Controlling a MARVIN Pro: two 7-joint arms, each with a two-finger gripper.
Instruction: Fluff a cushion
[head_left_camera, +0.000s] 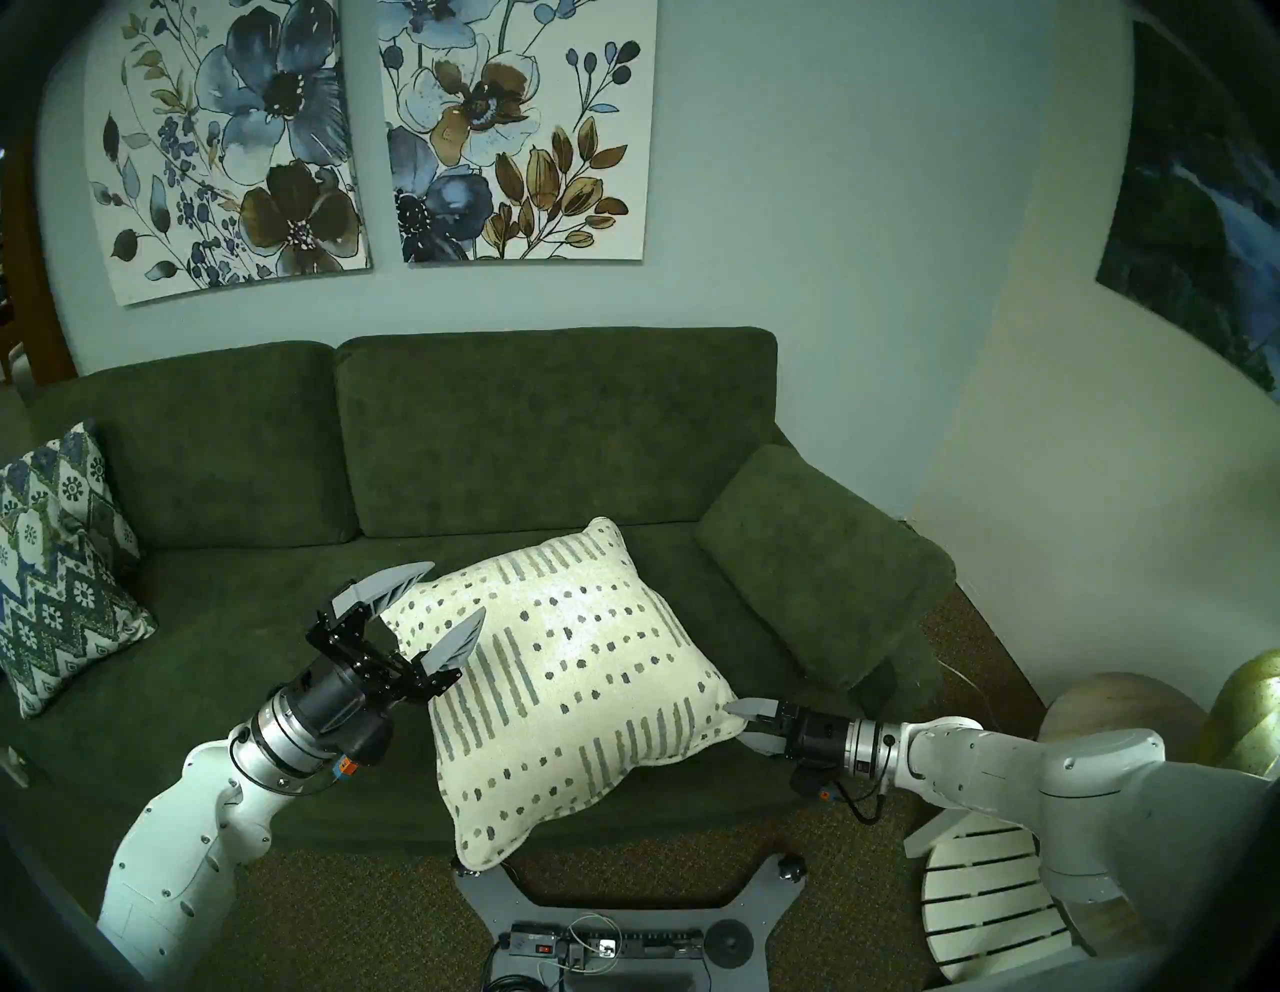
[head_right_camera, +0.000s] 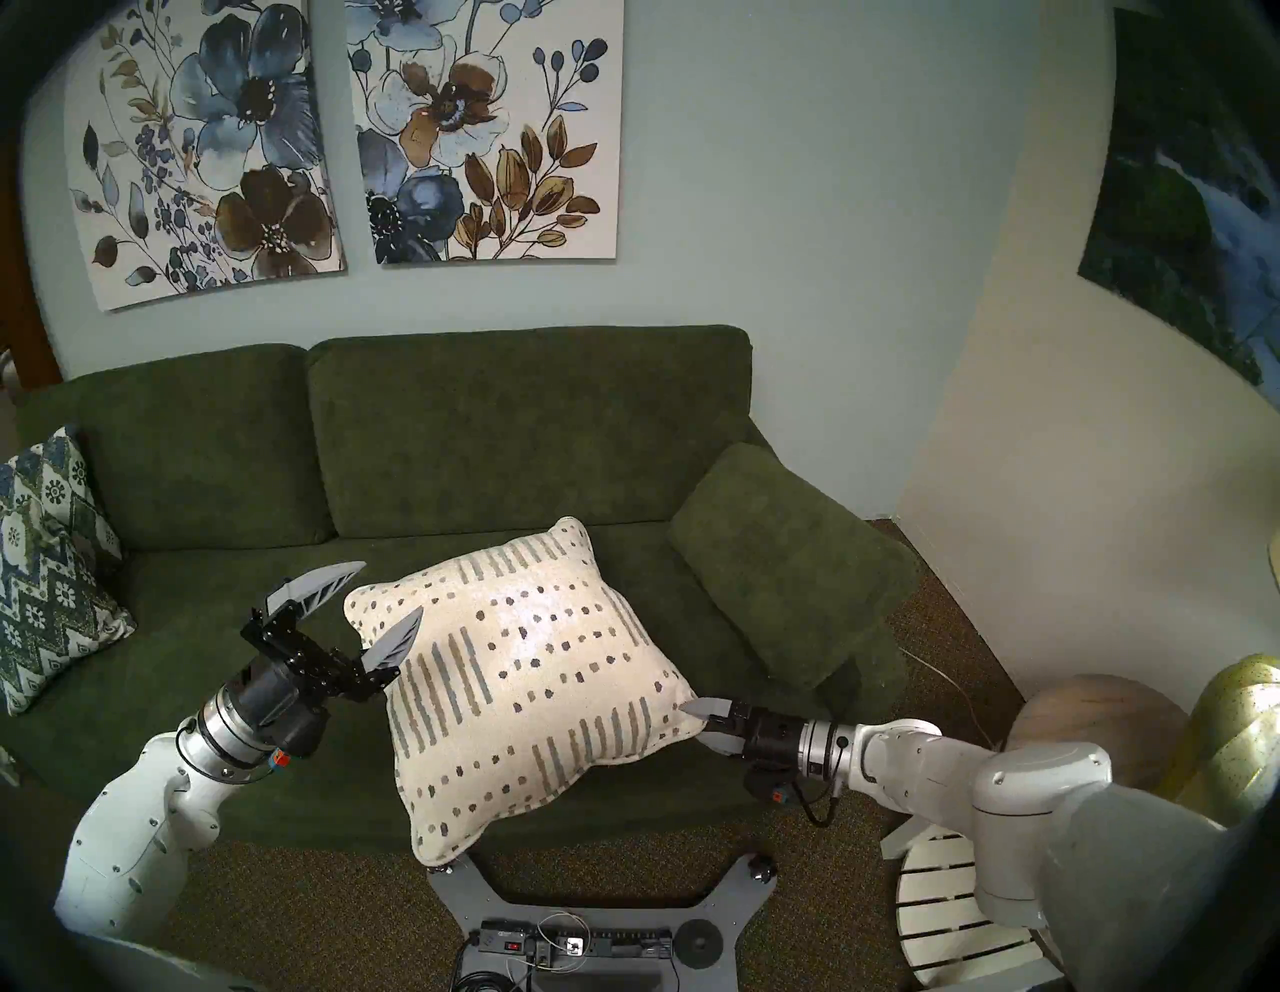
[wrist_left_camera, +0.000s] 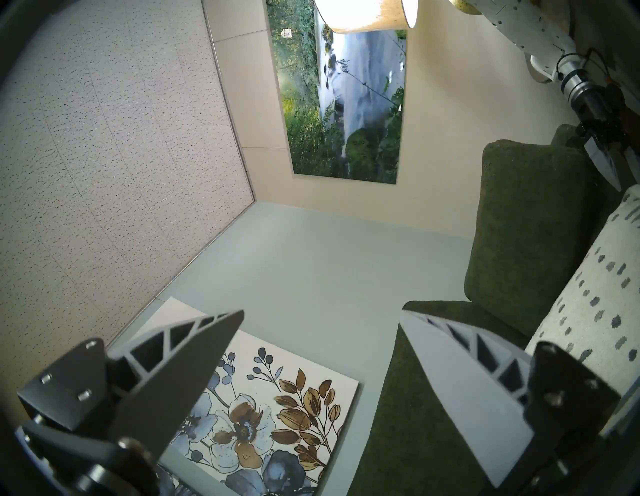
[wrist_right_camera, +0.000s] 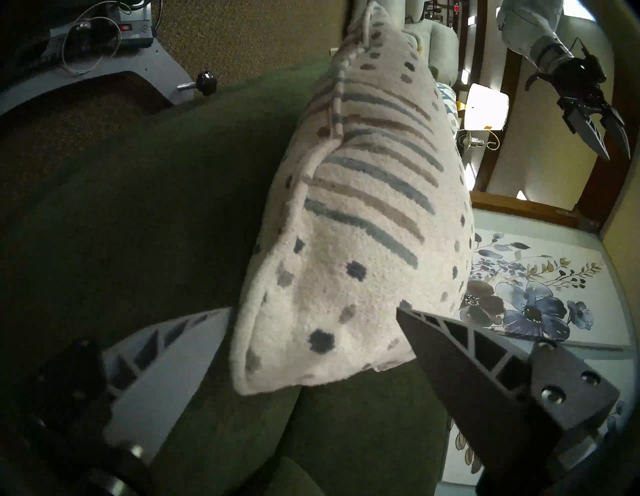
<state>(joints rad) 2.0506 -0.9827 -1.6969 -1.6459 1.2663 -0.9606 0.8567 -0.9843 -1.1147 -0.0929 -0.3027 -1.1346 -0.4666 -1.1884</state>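
The cream cushion (head_left_camera: 575, 665) with grey-green dots and dashes lies flat on the dark green sofa seat (head_left_camera: 228, 665), its near corner hanging over the seat's front edge. It also shows in the head stereo right view (head_right_camera: 526, 665). My left gripper (head_left_camera: 454, 589) is open and empty, raised just above the cushion's left corner; its wrist view (wrist_left_camera: 322, 311) looks past the cushion (wrist_left_camera: 588, 304) at the wall. My right gripper (head_left_camera: 738, 720) is open at the cushion's right corner. In the right wrist view the corner (wrist_right_camera: 329, 329) sits between the two spread fingers (wrist_right_camera: 313, 308).
A blue-green zigzag pillow (head_left_camera: 62, 568) leans at the sofa's left end. A loose green sofa cushion (head_left_camera: 824, 568) lies tilted on the right arm. My base (head_left_camera: 609, 921) stands on carpet in front. A white slatted stool (head_left_camera: 983, 900), a wooden ball (head_left_camera: 1115, 713) and a gold vase (head_left_camera: 1247, 706) are at right.
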